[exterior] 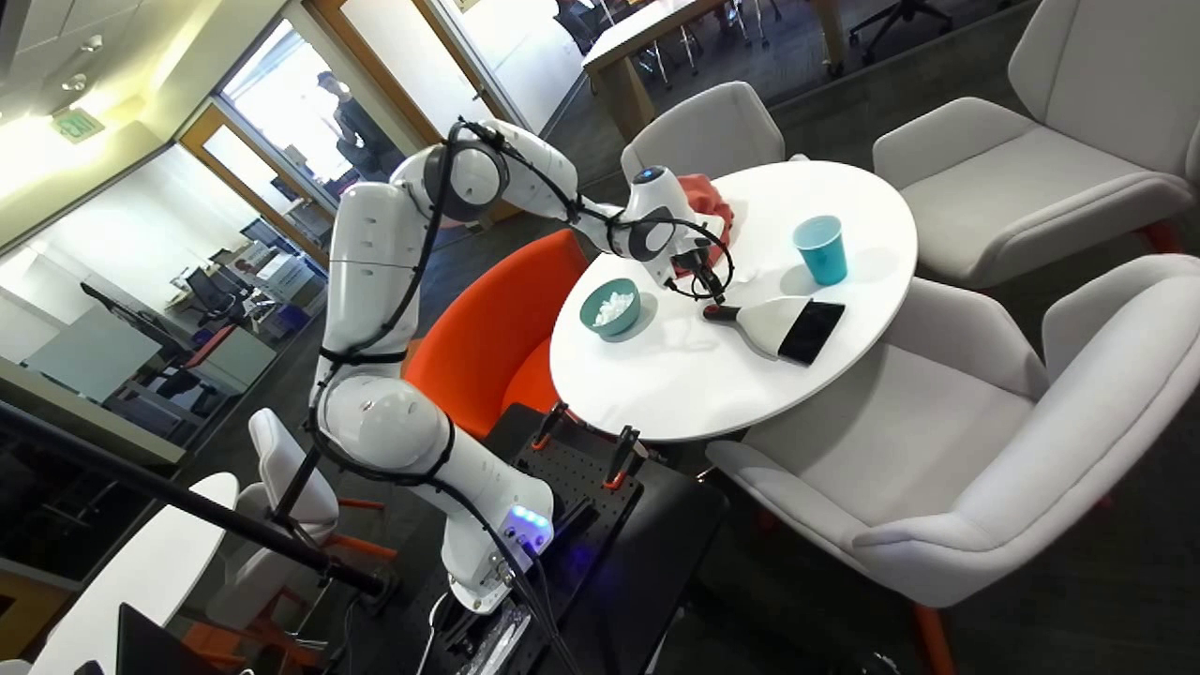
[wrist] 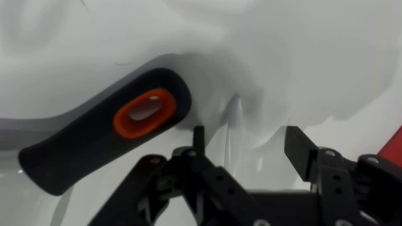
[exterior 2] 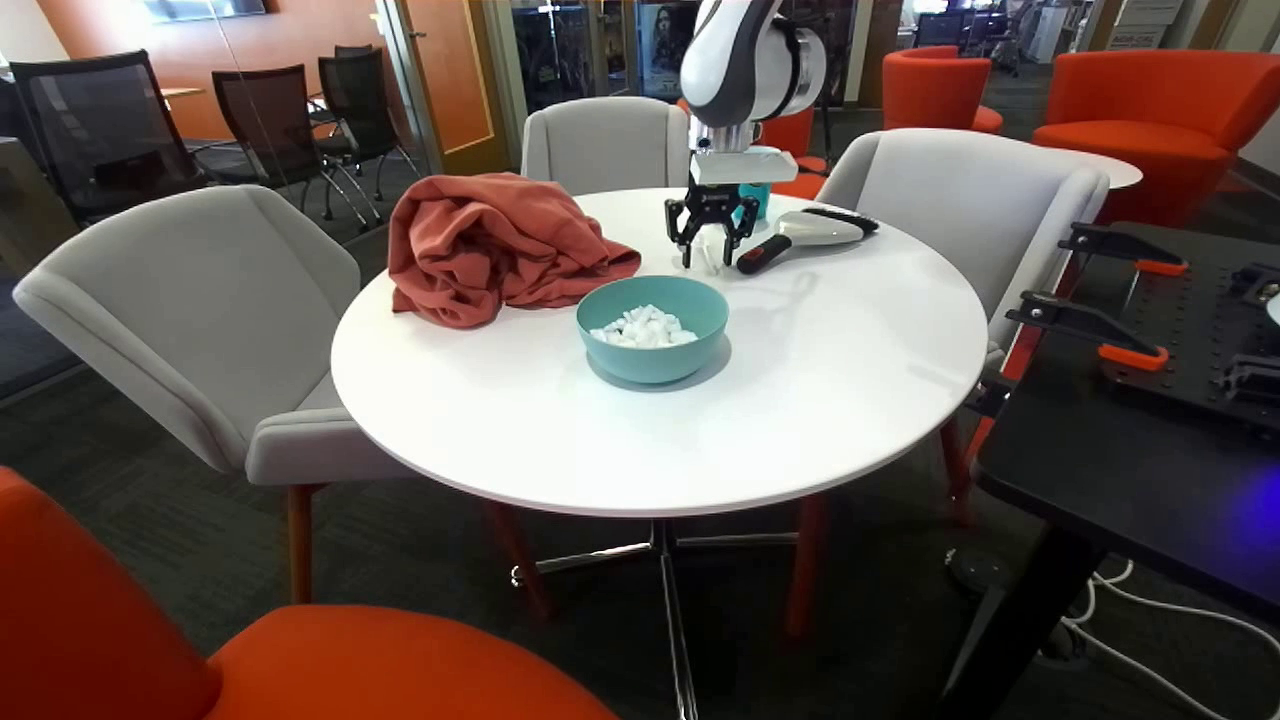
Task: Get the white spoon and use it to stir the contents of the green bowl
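Wrist view has gripper fingers [wrist: 300,153] parted, nothing held, astride what's prob. the white spoon [wrist: 234,131] (blurry) on the table [exterior 2: 800,400], as if to pinch it, w/ green bowl [exterior 2: 652,366] nearby in both ext. views, presumably for stirring.

Bright glare on ceiling [exterior: 122,70], soft shadows on white table [exterior 2: 830,400], wrist view blurred
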You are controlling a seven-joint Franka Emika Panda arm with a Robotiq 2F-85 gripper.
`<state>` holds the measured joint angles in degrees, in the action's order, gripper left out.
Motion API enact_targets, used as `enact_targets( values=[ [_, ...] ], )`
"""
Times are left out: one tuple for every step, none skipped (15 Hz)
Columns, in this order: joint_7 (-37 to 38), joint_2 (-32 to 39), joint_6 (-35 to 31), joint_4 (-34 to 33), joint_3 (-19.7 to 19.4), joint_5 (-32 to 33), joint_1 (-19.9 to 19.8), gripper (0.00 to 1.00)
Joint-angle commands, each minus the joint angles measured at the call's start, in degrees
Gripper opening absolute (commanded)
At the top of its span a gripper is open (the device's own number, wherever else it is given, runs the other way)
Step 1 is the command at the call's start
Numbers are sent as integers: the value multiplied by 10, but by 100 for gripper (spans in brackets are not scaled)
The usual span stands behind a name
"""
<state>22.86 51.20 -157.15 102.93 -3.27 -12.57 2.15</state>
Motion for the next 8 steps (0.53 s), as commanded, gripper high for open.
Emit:
enact_targets(
  values=[
    [16, 13, -13, -15, -12, -6, 13, 42],
    [16, 13, -13, -16, -12, -6, 13, 41],
    [16, 13, -14, -16, -15, -5, 14, 34],
    [17, 12, -14, -14, -17, -5, 15, 27],
    [17, 12, -15, -14, -19, -4, 16, 18],
    [17, 11, -15, -13, -21, -4, 17, 12],
    [18, 11, -15, -13, -22, -4, 18, 3],
    [18, 11, -15, -13, -24, -3, 19, 0]
  ],
)
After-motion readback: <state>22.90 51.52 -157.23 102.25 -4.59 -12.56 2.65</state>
